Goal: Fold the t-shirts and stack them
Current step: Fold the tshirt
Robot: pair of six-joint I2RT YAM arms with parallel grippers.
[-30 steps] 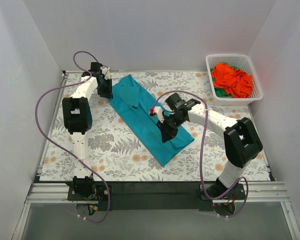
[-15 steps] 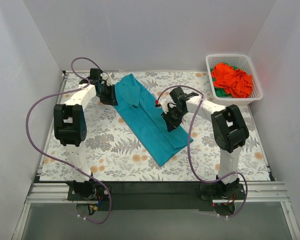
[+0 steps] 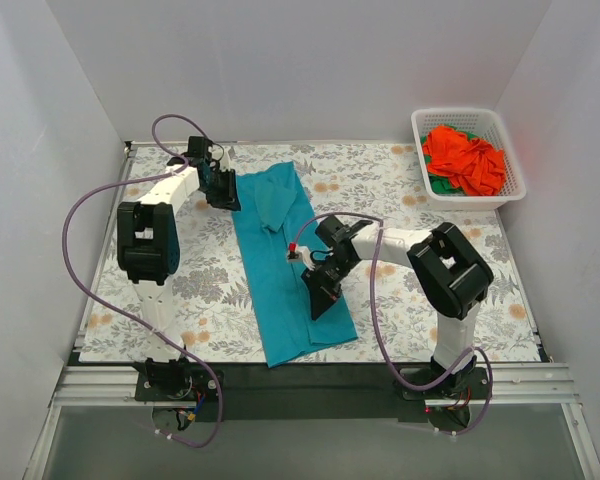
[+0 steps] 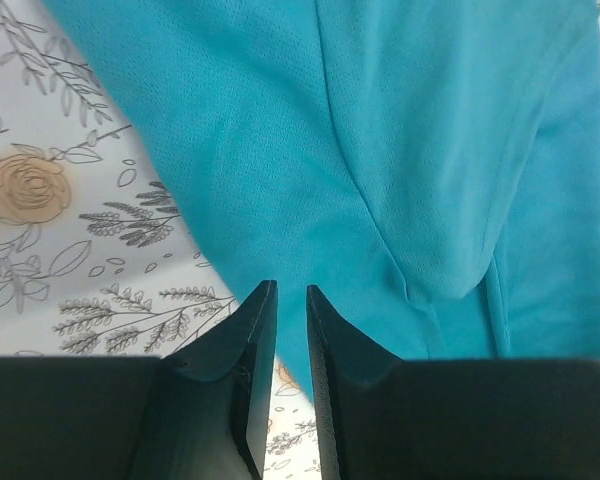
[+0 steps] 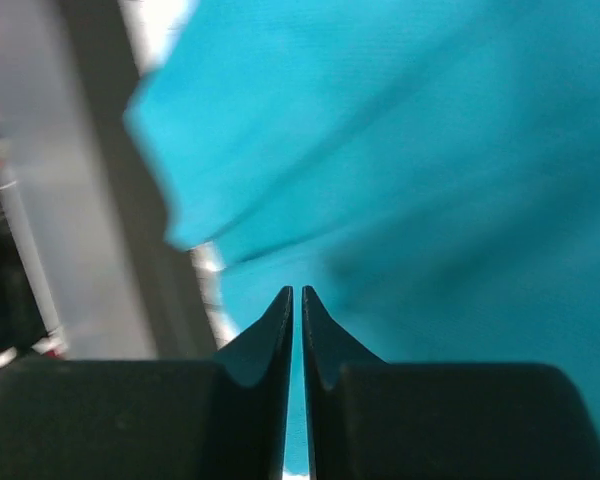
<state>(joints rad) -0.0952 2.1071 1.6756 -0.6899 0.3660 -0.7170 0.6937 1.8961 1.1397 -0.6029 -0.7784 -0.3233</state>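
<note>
Left end effector (image 4: 287, 290): jaws drawn nearly together with a thin slit between them, held over the edge of the teal shirt (image 3: 280, 265). In its wrist view the cloth spread ahead of the tips and to their right, and a folded seam curved just beyond them. Bare floral counter (image 3: 195, 285) lay to the left of the tips.

Right end effector (image 5: 297, 290): jaws all but closed, teal cloth showing in the slit, clamped on the same shirt. The wrist view was blurred. Cloth filled the field ahead of the tips and to their right, and the shirt's edge dropped away to their left.

Overhead view: the teal shirt lay flat on the counter as a long folded strip. The left end effector was at its far left corner. The right end effector was near its right edge, toward the near end.

Basket (image 3: 458, 112): well away, beyond and to the right of the right end effector. It held a crumpled orange shirt (image 3: 465, 160) over a partly hidden green shirt (image 3: 438, 185).
</note>
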